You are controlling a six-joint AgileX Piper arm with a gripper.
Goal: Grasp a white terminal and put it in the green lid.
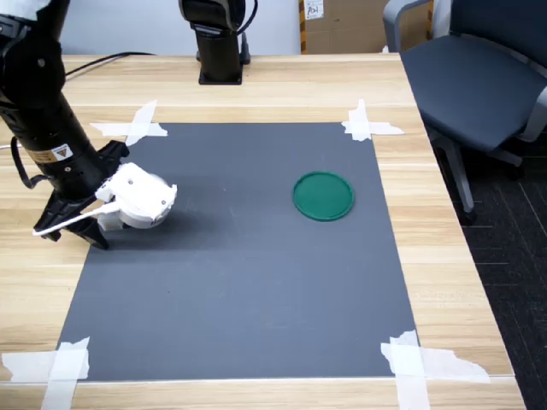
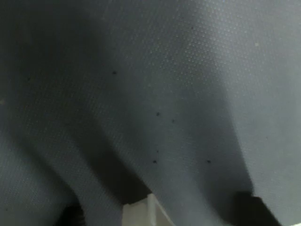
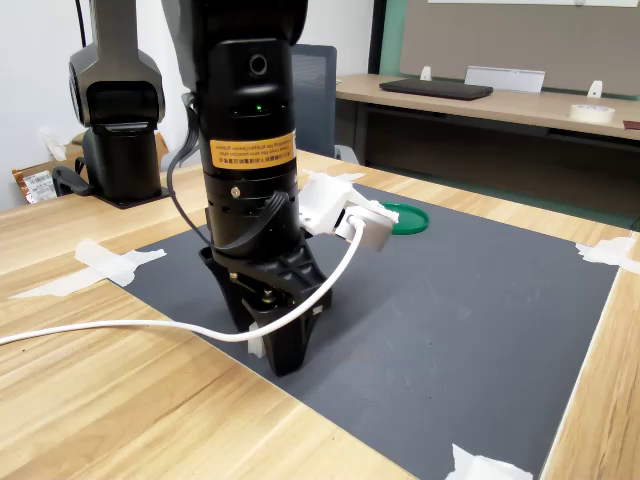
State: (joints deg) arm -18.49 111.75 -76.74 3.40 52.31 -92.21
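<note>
The green lid (image 1: 323, 196) lies flat on the dark mat, towards the first exterior view's right; it also shows behind the arm as the green lid (image 3: 405, 218). My gripper (image 1: 77, 239) points straight down at the mat's edge on the first exterior view's left, far from the lid. Its jaws stand apart, tips almost on the mat. In the wrist view a small whitish block, the white terminal (image 2: 138, 213), lies on the mat between the dark fingertips (image 2: 256, 209). The second exterior view shows a white bit of the terminal (image 3: 257, 342) beside the gripper (image 3: 282, 360).
The dark mat (image 1: 256, 282) is taped at its corners to a wooden table (image 1: 444, 256). A white cable (image 3: 120, 328) trails from the wrist camera (image 1: 141, 203) across the wood. A black stand (image 1: 220, 51) rises at the back and an office chair (image 1: 479, 77) stands off the table.
</note>
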